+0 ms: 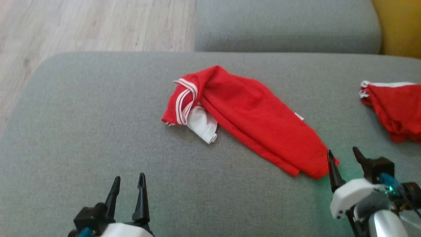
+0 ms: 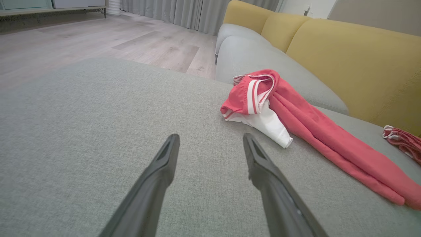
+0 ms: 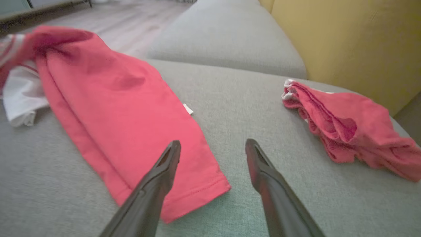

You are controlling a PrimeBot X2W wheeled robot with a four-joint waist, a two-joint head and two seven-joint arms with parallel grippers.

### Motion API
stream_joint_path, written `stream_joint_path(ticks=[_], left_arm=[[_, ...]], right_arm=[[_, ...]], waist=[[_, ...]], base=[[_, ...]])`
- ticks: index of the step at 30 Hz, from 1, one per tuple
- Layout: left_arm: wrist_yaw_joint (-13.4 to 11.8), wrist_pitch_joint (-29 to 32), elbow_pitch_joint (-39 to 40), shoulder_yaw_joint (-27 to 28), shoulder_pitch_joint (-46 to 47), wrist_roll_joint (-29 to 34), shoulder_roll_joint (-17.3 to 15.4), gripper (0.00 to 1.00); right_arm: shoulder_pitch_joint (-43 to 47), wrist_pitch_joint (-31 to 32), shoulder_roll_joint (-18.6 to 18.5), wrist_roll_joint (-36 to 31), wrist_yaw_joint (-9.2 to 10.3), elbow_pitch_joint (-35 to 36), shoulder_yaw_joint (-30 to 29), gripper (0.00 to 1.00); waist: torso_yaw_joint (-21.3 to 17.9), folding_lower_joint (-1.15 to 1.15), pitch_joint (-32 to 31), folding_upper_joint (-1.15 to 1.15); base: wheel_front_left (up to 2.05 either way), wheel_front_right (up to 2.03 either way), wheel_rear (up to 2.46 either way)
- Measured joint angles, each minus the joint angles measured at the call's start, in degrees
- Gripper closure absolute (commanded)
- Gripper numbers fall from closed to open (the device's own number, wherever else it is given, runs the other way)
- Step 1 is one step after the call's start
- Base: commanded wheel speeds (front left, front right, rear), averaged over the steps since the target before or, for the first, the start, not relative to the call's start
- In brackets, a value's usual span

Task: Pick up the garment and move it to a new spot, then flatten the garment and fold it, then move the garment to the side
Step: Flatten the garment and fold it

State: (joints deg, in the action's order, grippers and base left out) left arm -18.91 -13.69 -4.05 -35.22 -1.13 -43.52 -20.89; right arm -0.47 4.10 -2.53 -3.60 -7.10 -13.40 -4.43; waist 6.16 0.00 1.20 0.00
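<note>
A red garment (image 1: pixel 253 118) with white stripes and a white part lies bunched in a long diagonal strip on the grey cushion (image 1: pixel 98 131). The same garment (image 2: pixel 312 131) shows in the left wrist view and the garment (image 3: pixel 125 108) in the right wrist view. My left gripper (image 1: pixel 128 186) is open at the lower left, well short of the garment, nothing between its fingers (image 2: pixel 158 177). My right gripper (image 1: pixel 343 154) is open just above the garment's lower hem end, its left finger (image 3: pixel 158 184) over the hem.
A second red garment (image 1: pixel 394 108) lies crumpled at the cushion's right edge, also the second red garment (image 3: pixel 345 128). Another grey cushion (image 1: pixel 289 26) lies beyond, with a yellow backrest (image 2: pixel 355 65) on the right. Wooden floor (image 1: pixel 82 26) lies beyond the cushion's far left edge.
</note>
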Motion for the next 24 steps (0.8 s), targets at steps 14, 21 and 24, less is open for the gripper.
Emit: stream_joint_path(ticks=[14, 21, 24], left_arm=[[0.29, -0.07, -1.01, 0.02, 2.29, 0.69, 1.07, 0.0], [0.34, -0.08, -1.26, 0.02, 2.31, 1.23, 1.27, 0.0], [0.68, -0.08, -1.26, 0.01, 2.32, 1.24, 1.36, 0.0]], right_arm=[[-9.17, 5.28, -1.96, -0.53, 0.0, -18.19, -3.01, 0.16], [-10.92, 5.11, -2.99, 4.04, 0.0, -20.26, 0.65, 1.0], [-11.23, 3.97, -4.56, 5.05, 0.0, -20.01, 2.42, 1.0]], waist=[[2.77, 0.0, 4.31, 0.0], [2.6, 0.0, 3.99, 0.0], [2.57, 0.0, 3.64, 0.0]], base=[[0.0, 0.0, 0.0], [0.0, 0.0, 0.0], [0.0, 0.0, 0.0]])
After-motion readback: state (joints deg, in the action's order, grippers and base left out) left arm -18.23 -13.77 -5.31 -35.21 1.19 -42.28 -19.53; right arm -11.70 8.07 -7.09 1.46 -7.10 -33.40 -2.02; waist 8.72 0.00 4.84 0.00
